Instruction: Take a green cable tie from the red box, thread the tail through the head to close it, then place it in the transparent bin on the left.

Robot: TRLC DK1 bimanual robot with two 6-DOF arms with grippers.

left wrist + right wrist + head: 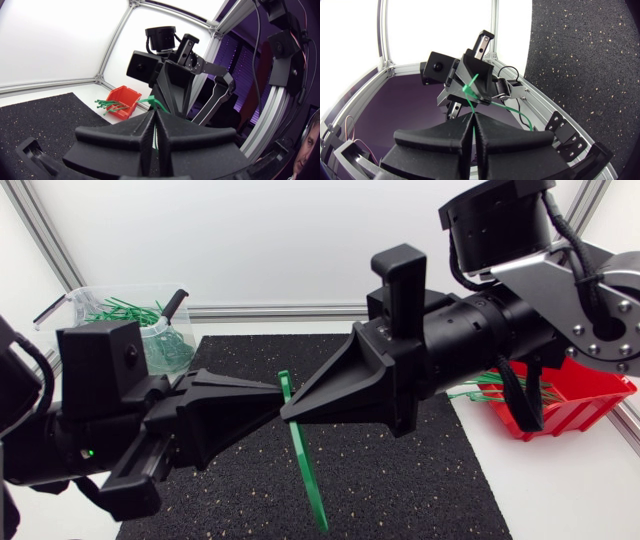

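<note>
Our left arm (100,410) and right arm (480,330) meet tip to tip above the middle of the black mat (420,480). Between them is one green cable tie (305,465). It stands nearly upright in the air, a short end poking above the fingertips and the long strip hanging down toward the mat.

The left jaws are pressed together on the cable tie (152,102), with the green strip running up out of the seam between the fingers. The right jaws are likewise closed on it (470,97), just beside the left grip, so both hold the same tie from opposite sides.

We cannot tell from these views whether the tail has passed through the head; that spot looks hidden behind the fingers.

The red box (585,395) sits on the white table (560,500) off the mat's right edge, with loose green ties (480,390) spilling over its rim. The clear bin (150,320) stands at the mat's far left corner and holds more green ties.
</note>
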